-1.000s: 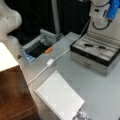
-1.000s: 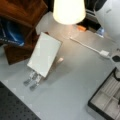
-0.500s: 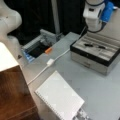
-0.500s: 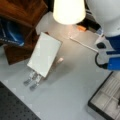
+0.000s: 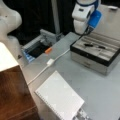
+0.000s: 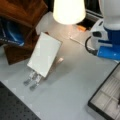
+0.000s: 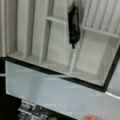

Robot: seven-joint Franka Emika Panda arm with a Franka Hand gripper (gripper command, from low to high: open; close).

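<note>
My gripper [image 5: 81,30] hangs from the white and blue arm above the far left corner of a shallow black-rimmed box [image 5: 93,58] split into white compartments. Its fingers do not show in the wrist view. A slim black tool [image 5: 89,45] lies across the dividers inside the box; in the wrist view the black tool [image 7: 74,24] sits at the top middle, above the box's rim [image 7: 82,82]. In a front view the arm [image 6: 110,37] fills the right side over the box's corner [image 6: 105,100]. Nothing touches the gripper.
A white pad [image 5: 60,98] lies at a front view's bottom; the same pad [image 6: 45,54] leans by a wooden block [image 6: 17,27]. A white cable with a plug [image 5: 50,62], an orange piece [image 5: 48,50], a grey open bin [image 5: 37,48] and a lit lamp [image 6: 68,10] are nearby.
The arm has come down and leftward in a front view, closer to the box's far left corner, and now fills more of the right side in a front view.
</note>
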